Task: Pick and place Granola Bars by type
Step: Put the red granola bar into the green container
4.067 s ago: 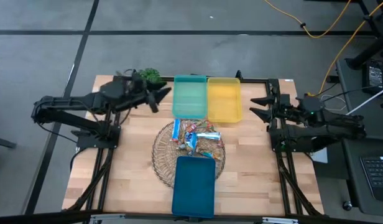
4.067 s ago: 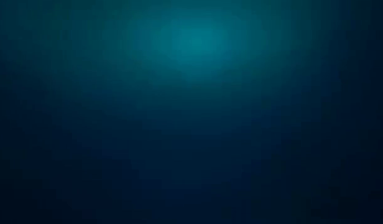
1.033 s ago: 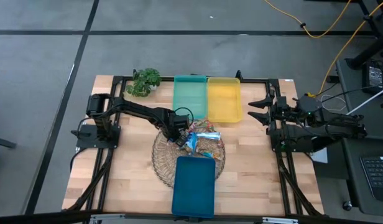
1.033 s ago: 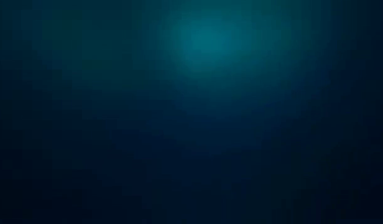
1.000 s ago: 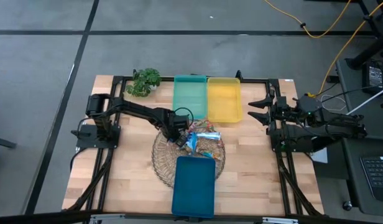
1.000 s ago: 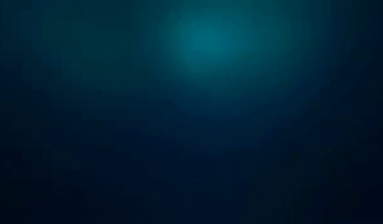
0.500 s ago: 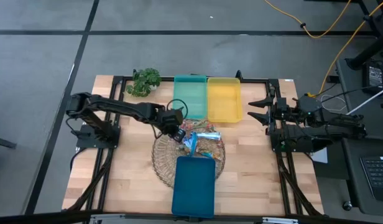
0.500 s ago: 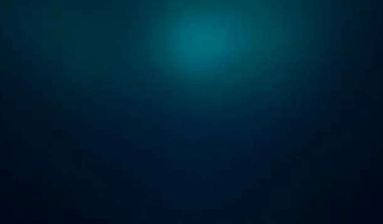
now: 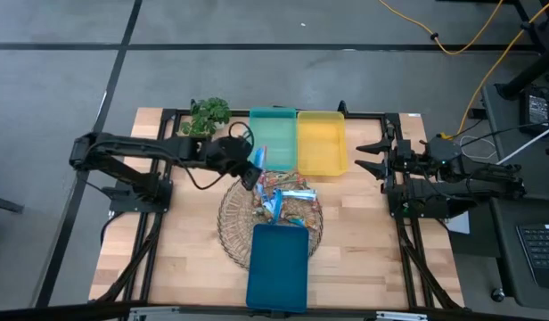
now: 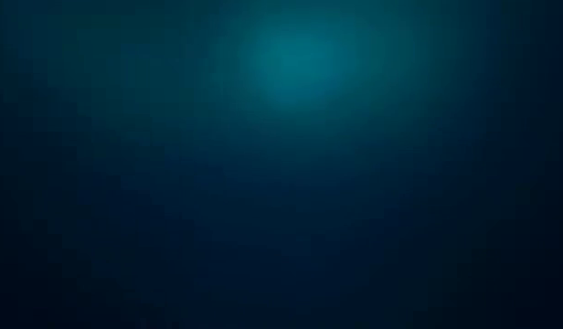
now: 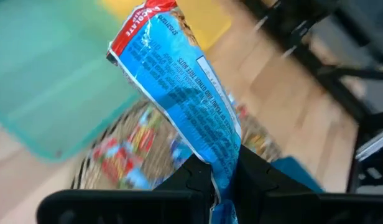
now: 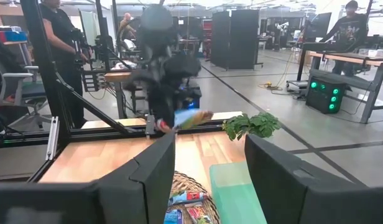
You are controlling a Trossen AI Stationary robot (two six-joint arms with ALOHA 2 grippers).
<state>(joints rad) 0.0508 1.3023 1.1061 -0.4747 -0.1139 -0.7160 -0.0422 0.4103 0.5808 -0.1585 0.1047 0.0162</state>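
My left gripper hangs over the far left rim of the round wire basket, shut on a blue granola bar with a red end. The right wrist view shows this bar raised above the table. Several more granola bars lie in a heap in the basket. My right gripper waits open at the table's right side, with nothing between its fingers. The low view is all dark. My left gripper pinches the blue bar between its two fingers at one end of the wrapper. The rest of the bar sticks out beyond the fingertips, with the red end farthest from them. The bar is lifted clear of the basket.
A green tray and a yellow tray stand side by side at the far edge. A dark blue tray lies across the basket's near side. A small plant stands far left. People show in the room beyond.
My left gripper has risen out of the basket and drawn back toward the table's far left, taking the blue bar with it. The bar has come off the heap and now hangs clear of it.
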